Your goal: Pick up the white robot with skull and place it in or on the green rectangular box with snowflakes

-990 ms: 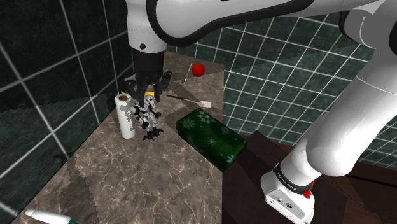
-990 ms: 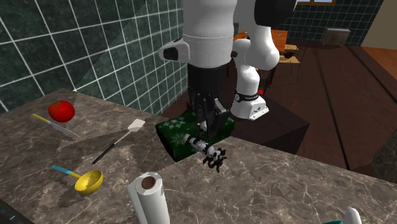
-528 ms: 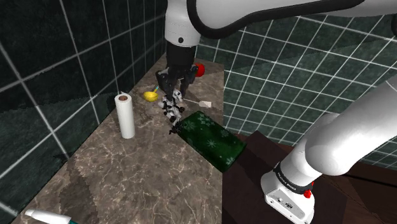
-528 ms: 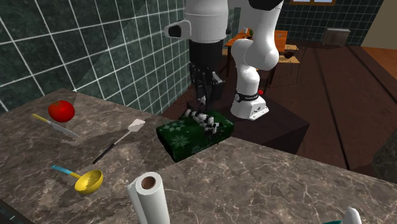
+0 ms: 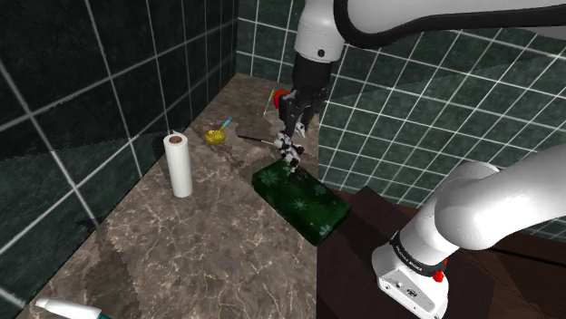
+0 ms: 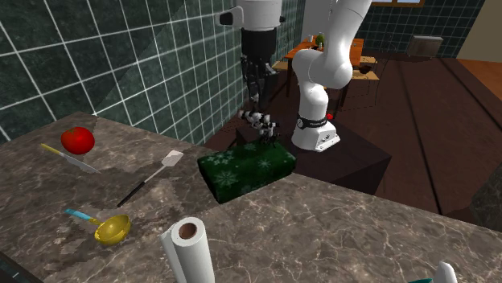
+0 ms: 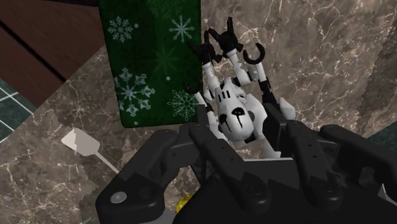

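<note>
The marble counter [image 5: 181,245] is the biggest thing here, and the green snowflake box [image 5: 304,201] lies on it close to the edge. The white arm [image 5: 408,18] reaches in over the box from above. A paper towel roll [image 5: 179,166] stands upright well apart from the box, out across the counter. The black gripper [image 5: 294,122] hangs above the box with its fingers pinched on the little white skull-faced robot [image 5: 291,152]. The robot dangles head-up in the air, clear of the box top. In the wrist view it sits roughly over one long edge of the box, not quite over the middle. A white-headed spatula [image 6: 149,178] lies on the counter near the box, with a yellow ladle [image 6: 111,229] farther off.

The toy looks light and stiff, all skinny limbs with hooked black claws. Those claws could easily snag or tip it on landing. The sensible hold is the chunky body behind the head, which seems to be where the fingers have it, never the legs.
</note>
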